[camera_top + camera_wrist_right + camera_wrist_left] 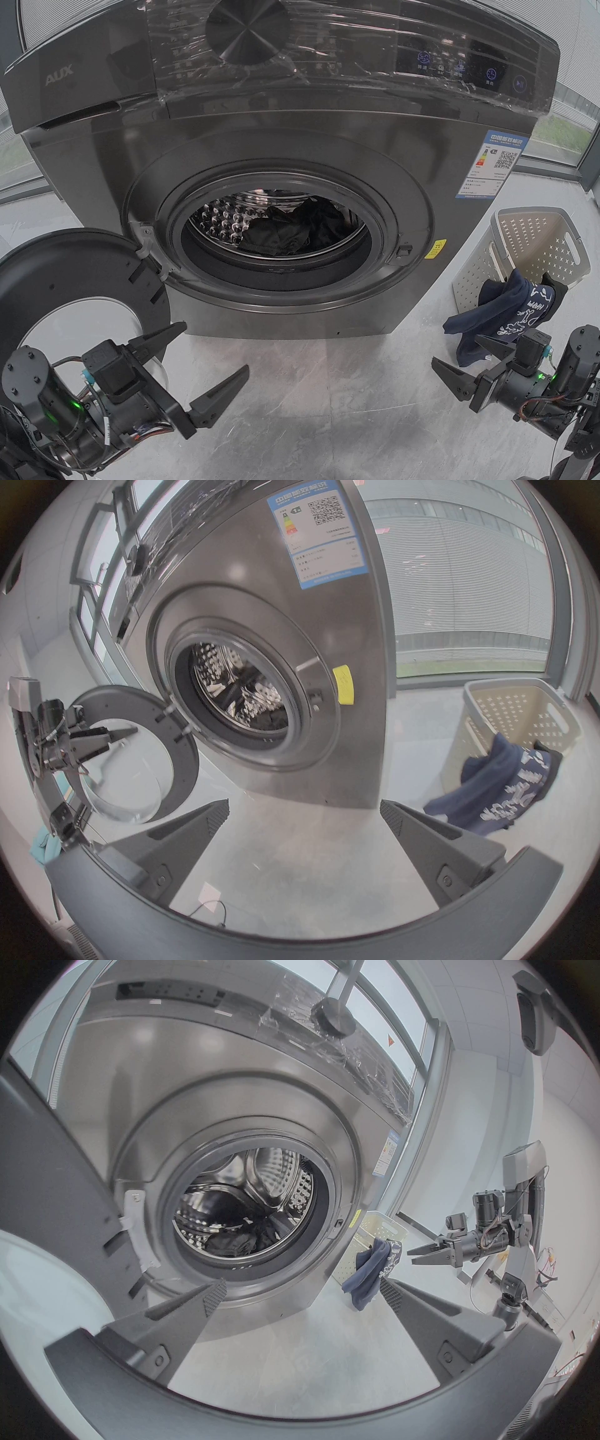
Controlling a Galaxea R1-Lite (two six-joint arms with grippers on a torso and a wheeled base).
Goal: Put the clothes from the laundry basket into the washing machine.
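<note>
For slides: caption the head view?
Grey front-loading washing machine with dark clothes inside; navy printed garment draped over beige perforated laundry basket; left gripper and right gripper open.

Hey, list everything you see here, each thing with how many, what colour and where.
washing machine: one, dark grey, straight ahead on the floor
door: one, dark grey with a glass centre, swung open at the machine's left
clothes: a pile, black, inside the drum; count cannot be told
laundry basket: one, pale, on the floor right of the machine
navy garment: one, white print, draped over the basket's rim
label: one, blue and white, machine front, upper right
yellow sticker: one, right of the drum opening
left gripper: one, black, open, empty, near the door
right gripper: one, black, open, empty, near the garment
</note>
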